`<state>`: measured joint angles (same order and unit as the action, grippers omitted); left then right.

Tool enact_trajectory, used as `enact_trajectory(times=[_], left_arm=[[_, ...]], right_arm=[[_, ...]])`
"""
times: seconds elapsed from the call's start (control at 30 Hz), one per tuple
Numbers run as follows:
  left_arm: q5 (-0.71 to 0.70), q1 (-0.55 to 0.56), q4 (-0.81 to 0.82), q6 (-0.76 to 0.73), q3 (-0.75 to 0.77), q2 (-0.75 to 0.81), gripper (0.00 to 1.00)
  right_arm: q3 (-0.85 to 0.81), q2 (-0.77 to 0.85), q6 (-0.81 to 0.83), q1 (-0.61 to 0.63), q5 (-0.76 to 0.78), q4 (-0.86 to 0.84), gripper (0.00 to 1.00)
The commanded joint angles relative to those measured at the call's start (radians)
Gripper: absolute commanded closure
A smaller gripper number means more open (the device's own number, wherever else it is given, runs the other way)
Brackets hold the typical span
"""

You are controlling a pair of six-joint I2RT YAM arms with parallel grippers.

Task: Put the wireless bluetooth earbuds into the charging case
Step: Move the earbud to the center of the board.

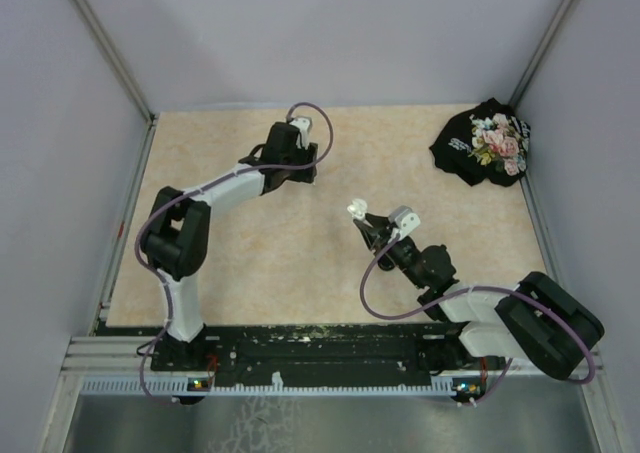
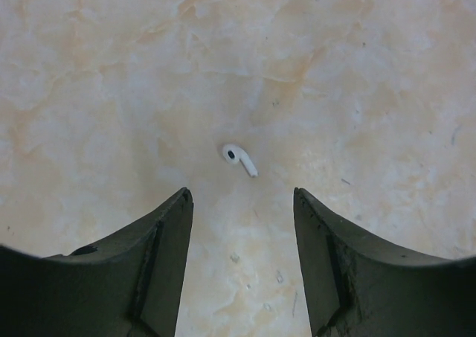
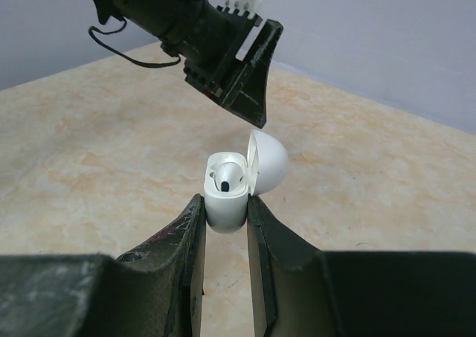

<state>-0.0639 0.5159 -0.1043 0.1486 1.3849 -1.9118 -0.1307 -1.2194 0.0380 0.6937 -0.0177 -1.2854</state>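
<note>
A white earbud [image 2: 239, 158] lies loose on the marbled table, just ahead of my left gripper [image 2: 242, 194], which hangs open above it with nothing between its fingers. My right gripper [image 3: 224, 200] is shut on the white charging case [image 3: 223, 212], held upright off the table. The case lid [image 3: 269, 162] is swung open to the right. Another white earbud [image 3: 227, 177] sits in the case's well. From above, the case [image 1: 357, 209] is near mid-table, and the left gripper [image 1: 303, 166] is farther back and to the left.
A black cloth pouch with a floral print [image 1: 483, 143] lies in the back right corner. Grey walls with metal posts close in the table on three sides. The left arm's fingers [image 3: 249, 91] hang beyond and above the case in the right wrist view.
</note>
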Motion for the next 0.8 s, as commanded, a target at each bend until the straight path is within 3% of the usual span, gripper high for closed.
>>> enact_trajectory(times=[0.0,0.33,0.77], left_arm=[[-0.017,-0.015,-0.007,-0.043,0.124,-0.111,0.40],[-0.017,-0.018,-0.101,-0.054,0.308,-0.298,0.48],[0.037,-0.017,-0.176,-0.041,0.328,-0.356,0.55]], right_arm=[[-0.007,0.000,0.017,0.002,0.027,-0.035,1.00],[-0.015,-0.011,0.017,0.001,0.034,-0.003,1.00],[-0.027,-0.007,-0.001,0.001,0.029,0.027,1.00]])
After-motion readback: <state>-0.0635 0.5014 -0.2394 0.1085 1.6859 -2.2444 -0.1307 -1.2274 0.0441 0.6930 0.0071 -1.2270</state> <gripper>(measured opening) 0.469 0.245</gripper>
